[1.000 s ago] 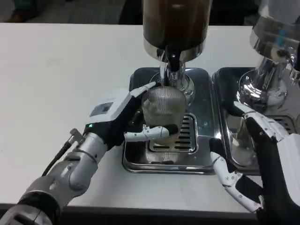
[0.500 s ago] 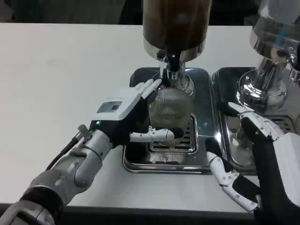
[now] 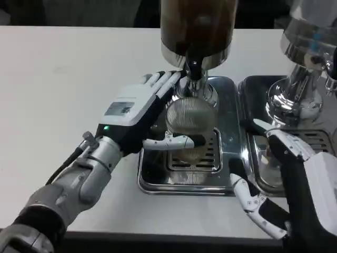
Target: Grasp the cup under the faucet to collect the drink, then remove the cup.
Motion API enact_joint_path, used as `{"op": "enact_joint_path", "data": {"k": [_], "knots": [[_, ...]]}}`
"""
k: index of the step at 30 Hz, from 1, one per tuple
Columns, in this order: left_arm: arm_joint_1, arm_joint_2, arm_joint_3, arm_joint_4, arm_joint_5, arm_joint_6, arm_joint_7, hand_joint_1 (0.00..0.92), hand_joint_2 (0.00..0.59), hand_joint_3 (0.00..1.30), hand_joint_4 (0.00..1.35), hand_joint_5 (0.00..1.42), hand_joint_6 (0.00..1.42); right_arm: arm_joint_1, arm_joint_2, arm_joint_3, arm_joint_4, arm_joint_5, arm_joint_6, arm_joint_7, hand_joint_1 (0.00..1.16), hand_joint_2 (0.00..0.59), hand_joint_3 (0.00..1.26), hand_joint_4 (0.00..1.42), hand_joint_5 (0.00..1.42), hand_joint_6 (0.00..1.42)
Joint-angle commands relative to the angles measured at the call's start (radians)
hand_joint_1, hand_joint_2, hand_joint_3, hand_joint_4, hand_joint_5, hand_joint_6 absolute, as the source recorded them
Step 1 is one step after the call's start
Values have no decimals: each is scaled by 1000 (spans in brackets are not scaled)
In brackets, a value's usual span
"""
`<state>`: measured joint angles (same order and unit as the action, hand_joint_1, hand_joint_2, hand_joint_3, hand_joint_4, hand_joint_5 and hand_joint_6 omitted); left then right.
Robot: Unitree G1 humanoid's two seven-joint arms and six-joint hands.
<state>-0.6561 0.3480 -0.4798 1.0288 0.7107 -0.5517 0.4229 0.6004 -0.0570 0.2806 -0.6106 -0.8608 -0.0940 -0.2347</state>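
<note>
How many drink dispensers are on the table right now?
2. One dispenser stands at centre back, over the cup beside the left hand. The second dispenser stands at the right edge, partly cut off; more may lie beyond the frame.

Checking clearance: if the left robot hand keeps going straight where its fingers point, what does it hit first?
Likely the faucet: the left robot hand is open beside the cup, its fingertips pointing at the spout base. Depth unclear.

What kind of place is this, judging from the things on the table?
Probably a drink-serving station set up for a test, perhaps in a lab or café. A dark drink dispenser stands over a metal drip tray, a ribbed cup sits under its faucet, and a second dispenser stands beside it.
</note>
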Motion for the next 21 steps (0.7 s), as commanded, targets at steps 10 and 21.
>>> {"op": "enact_joint_path", "data": {"k": [10, 21], "knots": [[147, 107, 98, -256, -70, -59, -31, 113, 27, 34, 0, 0, 0, -15, -2, 2, 15, 13, -5, -8, 528, 431, 303, 294, 250, 180], [453, 279, 316, -634, -247, -223, -146, 74, 30, 69, 0, 21, 66, -45, -14, -10, 30, 29, -15, -16, 528, 431, 303, 294, 250, 180]]}}
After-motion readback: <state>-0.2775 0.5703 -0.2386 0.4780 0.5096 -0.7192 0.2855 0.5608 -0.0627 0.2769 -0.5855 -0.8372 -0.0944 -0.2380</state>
